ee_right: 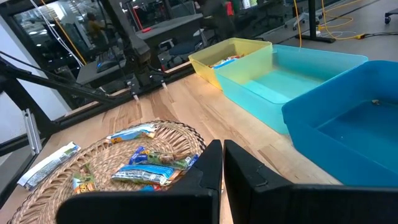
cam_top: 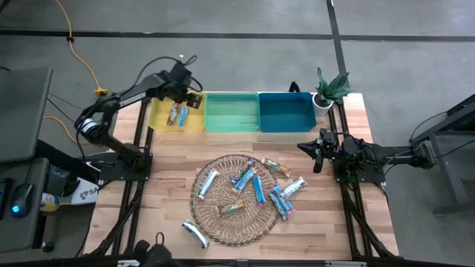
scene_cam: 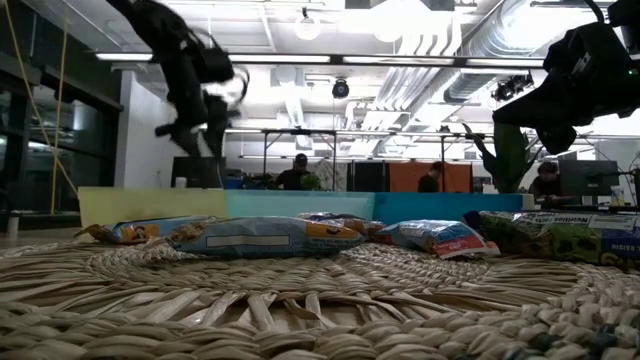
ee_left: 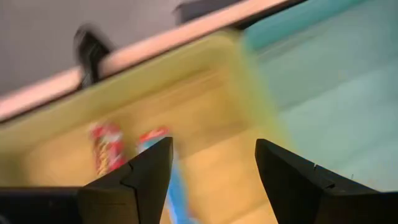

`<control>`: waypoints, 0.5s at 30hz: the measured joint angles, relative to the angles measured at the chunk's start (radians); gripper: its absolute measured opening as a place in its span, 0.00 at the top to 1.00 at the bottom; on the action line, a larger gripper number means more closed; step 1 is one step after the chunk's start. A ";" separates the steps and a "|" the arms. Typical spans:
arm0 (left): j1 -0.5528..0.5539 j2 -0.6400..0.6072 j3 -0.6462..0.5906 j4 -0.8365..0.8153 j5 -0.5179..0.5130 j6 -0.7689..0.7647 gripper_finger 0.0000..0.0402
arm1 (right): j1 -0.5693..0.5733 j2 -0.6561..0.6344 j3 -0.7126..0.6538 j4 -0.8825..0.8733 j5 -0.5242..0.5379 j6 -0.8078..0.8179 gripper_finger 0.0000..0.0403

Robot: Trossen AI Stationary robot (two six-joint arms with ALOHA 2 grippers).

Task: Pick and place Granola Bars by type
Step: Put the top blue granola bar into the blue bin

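Round woven wicker mat (cam_top: 230, 222) at six o'clock carrying most wrapped granola bars (cam_top: 256, 189), my left gripper (cam_top: 183, 93) fingers apart over two bars in yellow plastic bin (cam_top: 157, 119) at eleven o'clock, my right gripper (cam_top: 318, 151) pinched together at three o'clock.

Glossy wrapped granola bars (cam_top: 258, 190) lie on a rough woven wicker mat (cam_top: 223, 224) atop a smooth wooden table (cam_top: 334, 222).
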 joint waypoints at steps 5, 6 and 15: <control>-0.042 -0.103 0.015 0.084 0.163 0.072 0.44 | 0.000 0.000 0.000 0.000 0.000 0.000 1.00; -0.056 -0.120 0.015 0.106 0.199 0.093 0.44 | 0.000 0.000 0.000 0.000 0.000 0.000 1.00; -0.276 -0.191 0.015 0.203 0.465 0.284 0.44 | 0.000 0.000 0.000 0.000 0.000 0.000 1.00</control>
